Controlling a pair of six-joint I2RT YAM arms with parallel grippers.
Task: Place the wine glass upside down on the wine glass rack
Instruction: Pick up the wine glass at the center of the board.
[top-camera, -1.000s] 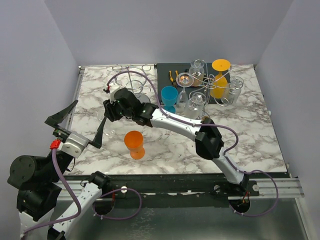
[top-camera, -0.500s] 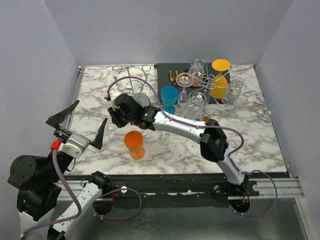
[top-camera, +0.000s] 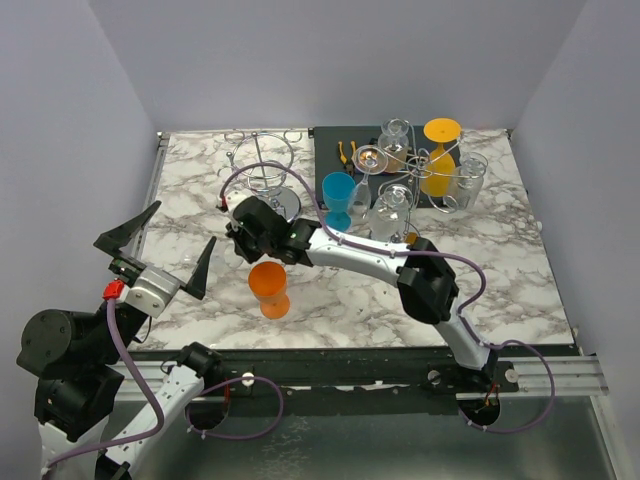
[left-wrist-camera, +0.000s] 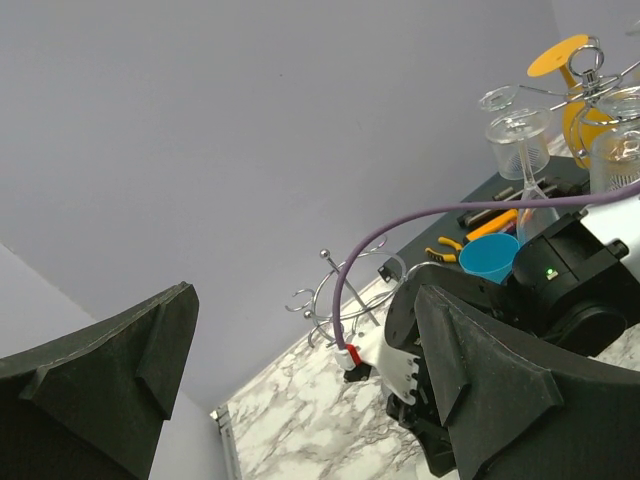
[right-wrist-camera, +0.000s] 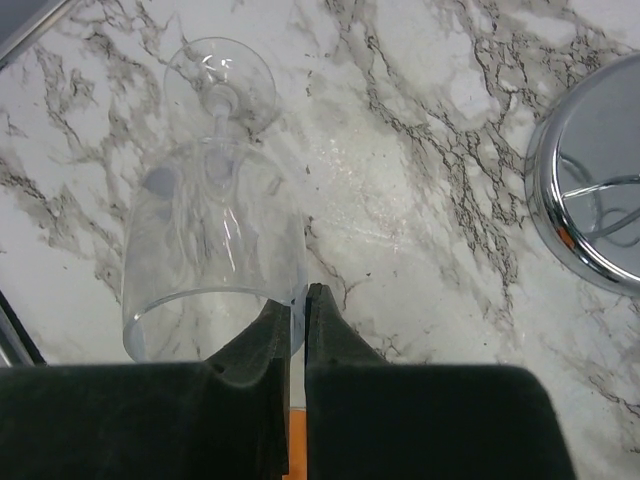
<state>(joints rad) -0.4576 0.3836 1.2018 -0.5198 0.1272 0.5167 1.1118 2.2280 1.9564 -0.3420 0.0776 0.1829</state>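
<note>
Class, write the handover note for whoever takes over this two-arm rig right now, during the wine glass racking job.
Right gripper: jaws shut on the rim of the clear wine glass, which lies on its side on the marble table.
Left gripper: open, empty, off to the left.
Chrome wire rack: stands close by.
Done: grasp.
Left: lift, invert, hang the glass on the rack.
</note>
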